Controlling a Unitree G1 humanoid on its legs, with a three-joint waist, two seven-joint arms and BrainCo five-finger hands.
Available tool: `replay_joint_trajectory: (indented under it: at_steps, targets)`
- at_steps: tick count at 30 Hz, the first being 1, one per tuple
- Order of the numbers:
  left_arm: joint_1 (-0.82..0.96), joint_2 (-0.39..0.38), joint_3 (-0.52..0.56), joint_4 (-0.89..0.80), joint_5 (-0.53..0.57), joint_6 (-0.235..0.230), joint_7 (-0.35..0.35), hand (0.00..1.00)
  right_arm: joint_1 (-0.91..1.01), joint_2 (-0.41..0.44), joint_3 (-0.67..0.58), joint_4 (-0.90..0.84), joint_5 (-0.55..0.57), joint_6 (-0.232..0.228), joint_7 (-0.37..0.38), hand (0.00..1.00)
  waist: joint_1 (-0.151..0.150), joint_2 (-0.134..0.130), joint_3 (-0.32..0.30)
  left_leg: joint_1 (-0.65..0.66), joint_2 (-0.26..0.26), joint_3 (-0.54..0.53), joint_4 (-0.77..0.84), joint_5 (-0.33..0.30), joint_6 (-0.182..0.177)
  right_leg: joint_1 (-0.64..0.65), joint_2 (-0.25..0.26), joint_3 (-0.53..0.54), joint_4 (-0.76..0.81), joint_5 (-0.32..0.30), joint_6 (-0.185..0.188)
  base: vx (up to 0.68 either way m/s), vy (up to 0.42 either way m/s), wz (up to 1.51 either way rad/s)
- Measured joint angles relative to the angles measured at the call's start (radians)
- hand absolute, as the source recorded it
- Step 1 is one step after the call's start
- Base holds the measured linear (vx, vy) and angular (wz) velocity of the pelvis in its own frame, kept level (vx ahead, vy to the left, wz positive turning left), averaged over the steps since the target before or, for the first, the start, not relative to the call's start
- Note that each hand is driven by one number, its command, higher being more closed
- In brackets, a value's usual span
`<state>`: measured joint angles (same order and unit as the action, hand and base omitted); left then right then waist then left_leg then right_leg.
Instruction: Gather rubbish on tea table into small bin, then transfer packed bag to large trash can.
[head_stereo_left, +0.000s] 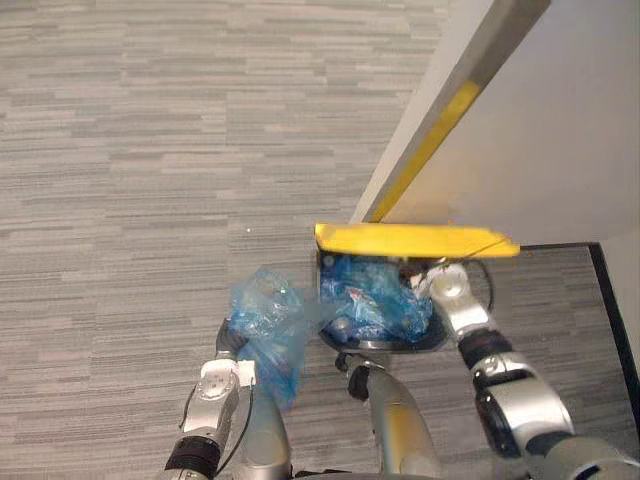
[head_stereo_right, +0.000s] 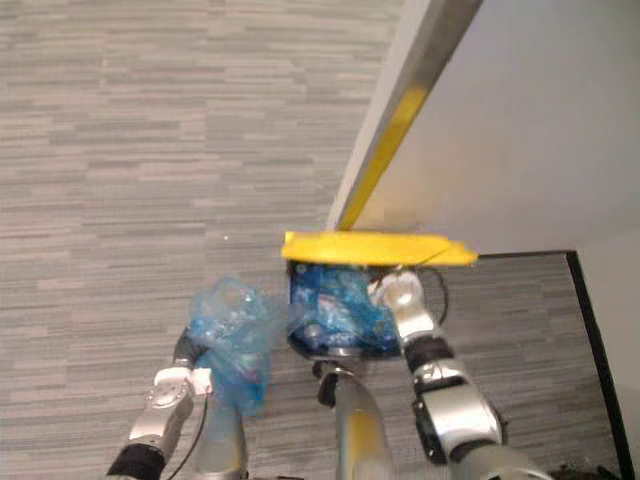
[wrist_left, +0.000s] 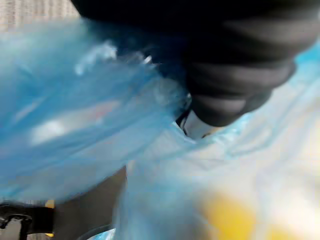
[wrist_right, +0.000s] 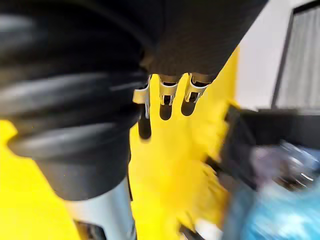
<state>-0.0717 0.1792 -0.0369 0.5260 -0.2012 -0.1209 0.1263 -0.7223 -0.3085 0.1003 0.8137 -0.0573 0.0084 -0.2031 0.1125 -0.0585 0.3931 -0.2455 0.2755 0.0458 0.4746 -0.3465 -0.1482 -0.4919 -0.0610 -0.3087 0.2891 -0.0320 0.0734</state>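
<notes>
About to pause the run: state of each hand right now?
Left hand: closed, holding the blue bag.
Right hand: at the yellow lid, open.

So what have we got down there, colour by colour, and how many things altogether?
Blue: 2, the plastic bag at the left hand and the blue plastic inside the trash can.
Yellow: 1, the can's lid.
Dark: 1, the trash can itself.
Total: 4.
</notes>
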Motion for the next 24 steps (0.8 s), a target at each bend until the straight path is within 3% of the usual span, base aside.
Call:
replay_joint_trajectory:
  at_steps: [18,24]
  targets:
    - [-0.053,0.054,-0.16,-0.291,-0.081,-0.032,-0.05,1.0,-0.199,-0.125,0.004,0.074,0.04,0.021,-0.011,0.0,-0.017,0.001,0.046,-0.007,-0.016,-0.001,0.044,-0.014,-0.019,0.0,-0.015,0.017,0.019,-0.01,0.014,0.0,0.02,-0.01]
    - [-0.08,0.062,-0.255,-0.469,-0.112,-0.046,-0.067,1.0,-0.212,-0.126,0.029,0.077,0.062,0.023,-0.002,0.0,-0.03,0.002,0.046,-0.009,-0.022,0.006,0.059,-0.015,-0.019,0.001,-0.017,0.028,0.018,0.007,-0.005,-0.01,0.002,-0.01]
